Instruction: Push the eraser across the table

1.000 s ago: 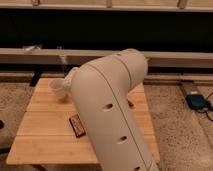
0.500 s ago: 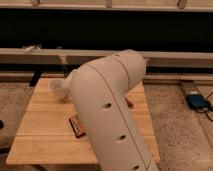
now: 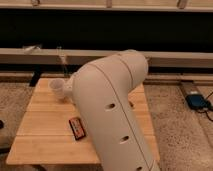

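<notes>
The eraser (image 3: 77, 128), a small flat orange-red block with dark edging, lies on the light wooden table (image 3: 42, 145) left of centre, toward the front. My large white arm (image 3: 112, 110) rises from the bottom of the camera view, covers the table's middle and right, and stands just right of the eraser. My gripper is hidden behind the arm.
A small white cup (image 3: 58, 88) stands near the table's back left, against the arm's edge. A blue object with a cable (image 3: 196, 102) lies on the speckled floor to the right. A long pale ledge (image 3: 30, 55) runs along the dark wall behind the table.
</notes>
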`<action>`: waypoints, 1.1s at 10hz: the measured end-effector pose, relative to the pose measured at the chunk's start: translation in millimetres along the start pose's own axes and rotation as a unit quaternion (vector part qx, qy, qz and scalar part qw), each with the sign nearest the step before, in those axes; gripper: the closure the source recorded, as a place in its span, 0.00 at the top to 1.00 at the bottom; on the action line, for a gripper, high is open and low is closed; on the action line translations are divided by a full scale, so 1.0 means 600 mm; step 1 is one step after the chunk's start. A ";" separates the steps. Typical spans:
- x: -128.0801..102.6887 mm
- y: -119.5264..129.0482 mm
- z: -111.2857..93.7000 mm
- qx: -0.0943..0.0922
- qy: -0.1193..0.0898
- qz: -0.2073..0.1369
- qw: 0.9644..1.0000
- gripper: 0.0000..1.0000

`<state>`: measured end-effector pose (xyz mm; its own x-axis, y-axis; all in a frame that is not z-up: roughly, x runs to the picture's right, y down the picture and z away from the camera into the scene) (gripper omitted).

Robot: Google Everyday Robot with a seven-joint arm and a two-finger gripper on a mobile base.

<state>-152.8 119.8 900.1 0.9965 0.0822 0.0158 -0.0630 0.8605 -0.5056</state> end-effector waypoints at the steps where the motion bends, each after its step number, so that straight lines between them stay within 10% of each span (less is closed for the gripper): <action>1: 0.009 0.011 0.002 -0.005 0.003 0.000 1.000 0.80; 11: -0.057 0.169 -0.022 -0.059 -0.037 -0.058 0.996 0.80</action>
<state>-192.3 197.6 837.0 0.9896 0.0266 0.1411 0.0633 0.8014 -0.5948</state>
